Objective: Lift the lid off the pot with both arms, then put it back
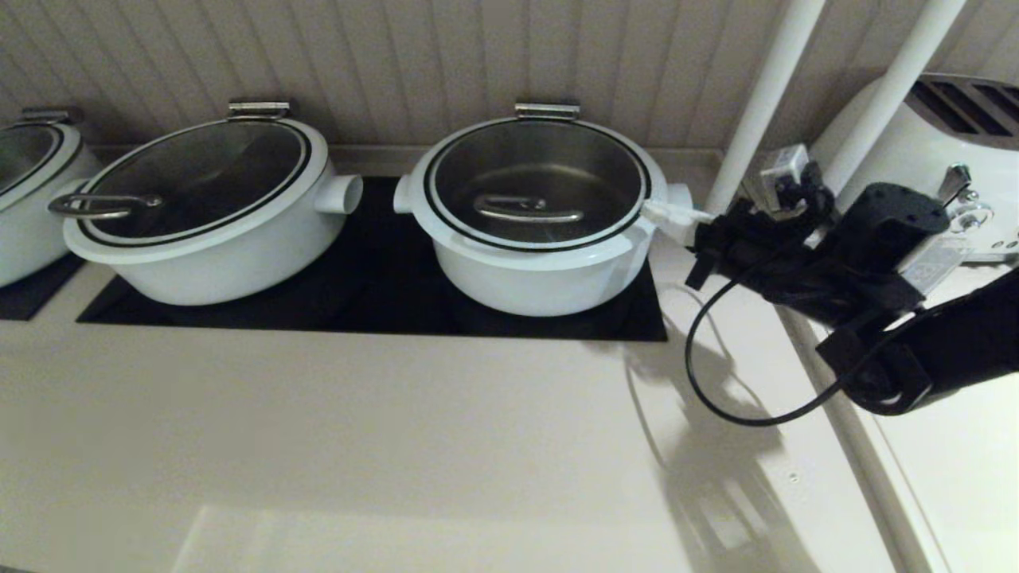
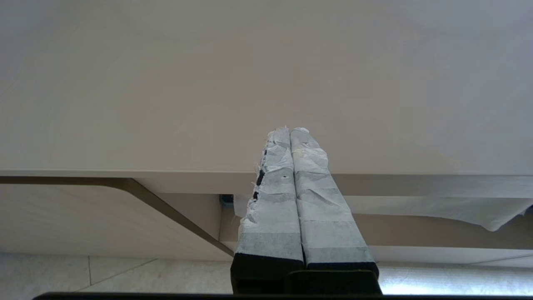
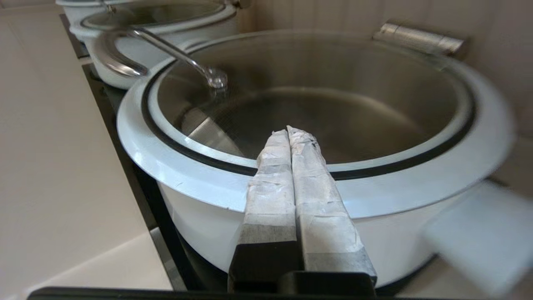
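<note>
The pot (image 1: 533, 282) stands on the black cooktop, right of centre, with its steel hinge bracket (image 1: 547, 110) at the back. The lid (image 1: 541, 171) sits closed on it, its steel bar handle (image 1: 528, 211) at the centre. My right gripper (image 1: 661, 213) is shut, its white-wrapped tips resting at the lid's right rim beside the pot's side handle (image 1: 681, 195). In the right wrist view the shut gripper (image 3: 289, 131) reaches across the white rim of the lid (image 3: 416, 183). My left gripper (image 2: 290, 130) is shut and empty, facing a beige counter surface, out of the head view.
A wider white pot (image 1: 215, 255) with a loop-handled lid (image 1: 99, 205) stands to the left, and another pot (image 1: 32, 207) at the far left. Two white poles (image 1: 764, 95) and a white appliance (image 1: 955, 135) stand at the right. A black cable (image 1: 716, 390) loops over the counter.
</note>
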{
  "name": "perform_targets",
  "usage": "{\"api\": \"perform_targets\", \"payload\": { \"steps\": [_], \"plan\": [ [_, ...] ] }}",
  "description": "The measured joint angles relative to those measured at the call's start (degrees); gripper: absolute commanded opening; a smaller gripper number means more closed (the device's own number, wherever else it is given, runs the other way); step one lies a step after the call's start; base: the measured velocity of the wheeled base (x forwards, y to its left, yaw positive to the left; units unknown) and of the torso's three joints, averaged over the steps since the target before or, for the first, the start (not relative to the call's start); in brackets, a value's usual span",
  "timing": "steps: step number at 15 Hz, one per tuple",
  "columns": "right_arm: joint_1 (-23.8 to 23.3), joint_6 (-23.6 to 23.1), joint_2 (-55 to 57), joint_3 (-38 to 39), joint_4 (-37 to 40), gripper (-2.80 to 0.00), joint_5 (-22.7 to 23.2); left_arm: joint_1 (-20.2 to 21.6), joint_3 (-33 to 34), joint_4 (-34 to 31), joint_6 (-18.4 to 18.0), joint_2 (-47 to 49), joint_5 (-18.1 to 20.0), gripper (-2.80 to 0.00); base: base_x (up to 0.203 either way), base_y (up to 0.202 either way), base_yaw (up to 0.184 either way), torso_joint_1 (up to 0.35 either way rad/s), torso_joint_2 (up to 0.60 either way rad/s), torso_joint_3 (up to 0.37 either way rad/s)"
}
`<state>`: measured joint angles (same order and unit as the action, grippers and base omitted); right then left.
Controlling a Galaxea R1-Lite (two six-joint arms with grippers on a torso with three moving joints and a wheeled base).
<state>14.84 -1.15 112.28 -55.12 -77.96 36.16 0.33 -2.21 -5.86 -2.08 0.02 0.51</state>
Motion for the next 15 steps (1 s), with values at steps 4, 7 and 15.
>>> {"api": "perform_targets", "payload": {
  "steps": [4, 7, 15],
  "plan": [
    [-5.36, -3.02, -6.43, 2.43, 4.66, -2.8, -0.48, 0.0, 0.0, 0.0, 0.01, 0.0, 0.04, -2.8, 0.0, 0.0, 0.0, 0.0, 0.0, 0.0],
    [-11.66, -7.59, -11.26, 7.87, 8.85, -2.8, -3.4, 0.0, 0.0, 0.0, -0.02, 0.0, 0.03, -2.8, 0.0, 0.0, 0.0, 0.0, 0.0, 0.0],
    [-19.11, -11.58, -28.14, 40.26, 8.27, -2.8, -12.47, 0.0, 0.0, 0.0, 0.0, 0.0, 0.01, -2.8, 0.0, 0.0, 0.0, 0.0, 0.0, 0.0]
  ]
}}
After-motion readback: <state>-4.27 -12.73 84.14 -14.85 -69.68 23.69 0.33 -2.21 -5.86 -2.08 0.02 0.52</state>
